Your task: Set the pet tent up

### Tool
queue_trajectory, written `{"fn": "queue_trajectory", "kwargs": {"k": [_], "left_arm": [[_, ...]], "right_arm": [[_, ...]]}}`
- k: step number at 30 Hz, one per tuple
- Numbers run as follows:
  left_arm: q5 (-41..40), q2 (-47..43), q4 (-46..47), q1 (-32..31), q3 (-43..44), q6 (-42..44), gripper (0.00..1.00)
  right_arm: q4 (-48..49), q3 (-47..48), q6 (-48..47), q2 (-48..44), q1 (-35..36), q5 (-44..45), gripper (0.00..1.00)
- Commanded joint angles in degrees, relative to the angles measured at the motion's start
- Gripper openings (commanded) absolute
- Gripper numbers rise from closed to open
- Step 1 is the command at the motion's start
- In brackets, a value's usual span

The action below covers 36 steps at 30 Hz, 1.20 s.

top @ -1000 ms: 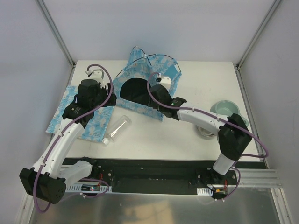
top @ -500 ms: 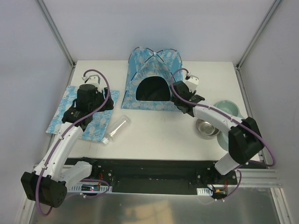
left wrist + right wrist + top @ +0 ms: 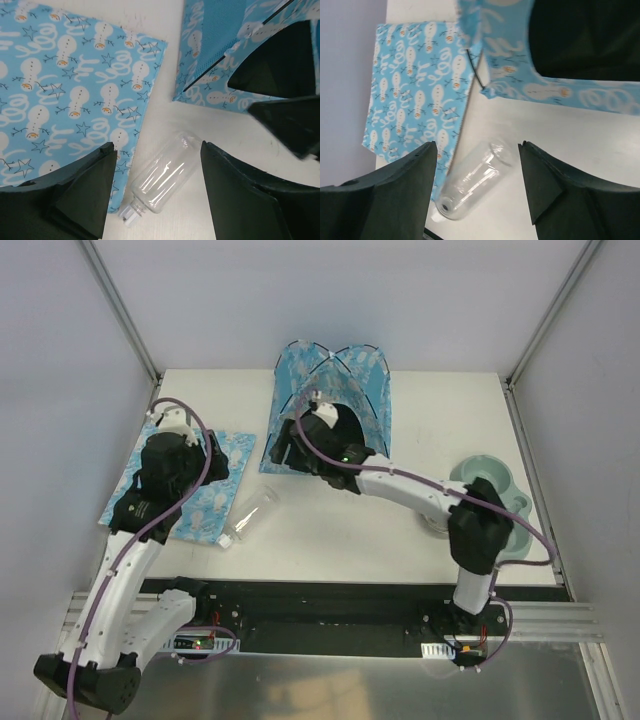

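A clear plastic bottle (image 3: 162, 177) lies on its side on my white bench (image 3: 430, 410), just beside the edge of a flat light-blue mat (image 3: 65, 100) — snowmen and stars printed on it. Far right — a pale teal bowl (image 3: 476, 472).

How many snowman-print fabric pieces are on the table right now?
2. The pet tent stands at back centre; the flat mat lies to its front-left. Part of the mat is covered, so another piece could be hidden.

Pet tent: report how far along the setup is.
Done: the pet tent stands upright, poles crossed, doorway open. In hand: nothing; the right gripper hovers by a front corner, fingers open; the left gripper over the mat likewise. Left: probably putting the matching mat inside.
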Motion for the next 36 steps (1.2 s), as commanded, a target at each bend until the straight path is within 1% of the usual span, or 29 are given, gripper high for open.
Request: {"fn": "queue_trajectory", "kwargs": {"k": [1,5,8,12,15,19,26,30,36], "left_arm": [[-3.71,-6.79,-2.9,0.51,4.45,-2.36,0.7],[-6.26,-12.33,-5.36,0.6,4.63,-4.99,0.68],[-8.37,-15.15,-7.38,0.6,4.63,-6.05,0.68],[-9.26,-17.18,-10.19,0.51,5.68,-6.58,0.69],[-8.38,-17.44,-11.87,0.51,6.3,-7.19,0.69],[-8.2,-17.88,-13.01,0.51,6.04,-7.9,0.69],[-7.85,-19.2,-14.94,0.51,5.33,-8.69,0.68],[-7.94,-19.38,-16.61,0.51,6.03,-8.16,0.69],[-7.5,-19.46,-18.11,0.51,6.83,-8.6,0.68]], "right_arm": [[1.38,12.78,2.13,10.8,2.71,-3.28,0.73],[-5.02,26.22,3.71,21.87,4.64,-1.88,0.72],[-7.85,33.35,5.03,28.39,5.87,-0.47,0.71],[-7.24,36.89,5.47,33.31,7.02,0.06,0.69],[-8.9,40.05,6.79,36.65,7.02,0.68,0.68],[-9.71,41.03,6.62,38.77,7.63,3.57,0.68],[-5.57,41.11,5.56,42.2,7.55,2.44,0.68],[-1.71,40.94,6.26,44.31,7.46,-1.68,0.68],[4.27,41.81,9.77,48.35,7.63,-10.91,0.65]]}}
